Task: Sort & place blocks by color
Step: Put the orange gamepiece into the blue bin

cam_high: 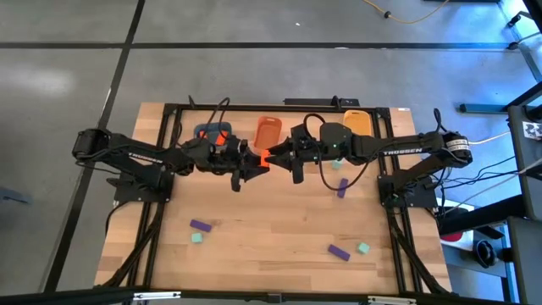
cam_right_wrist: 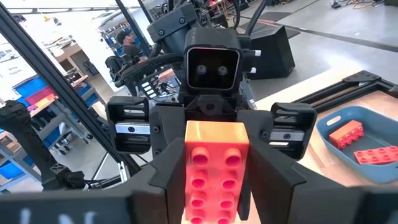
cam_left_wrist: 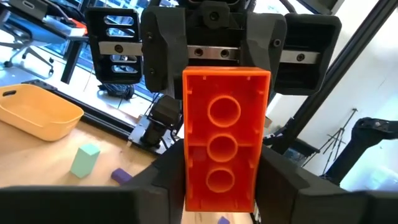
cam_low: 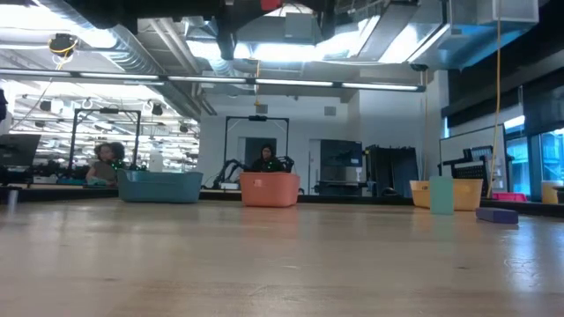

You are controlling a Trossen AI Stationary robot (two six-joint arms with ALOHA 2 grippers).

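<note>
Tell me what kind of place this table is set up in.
Probably a robotics lab or open workshop. The low view shows exposed ducts and strip lights overhead, and people seated at benches behind the wooden table. The high view shows a bare concrete floor round it.

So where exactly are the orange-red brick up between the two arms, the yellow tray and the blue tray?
orange-red brick [cam_left_wrist: 225,146]: left wrist view, middle of its hollow underside.
yellow tray [cam_left_wrist: 37,115]: left wrist view, its front wall.
blue tray [cam_right_wrist: 336,149]: right wrist view, bare floor beside the bricks inside.
</note>
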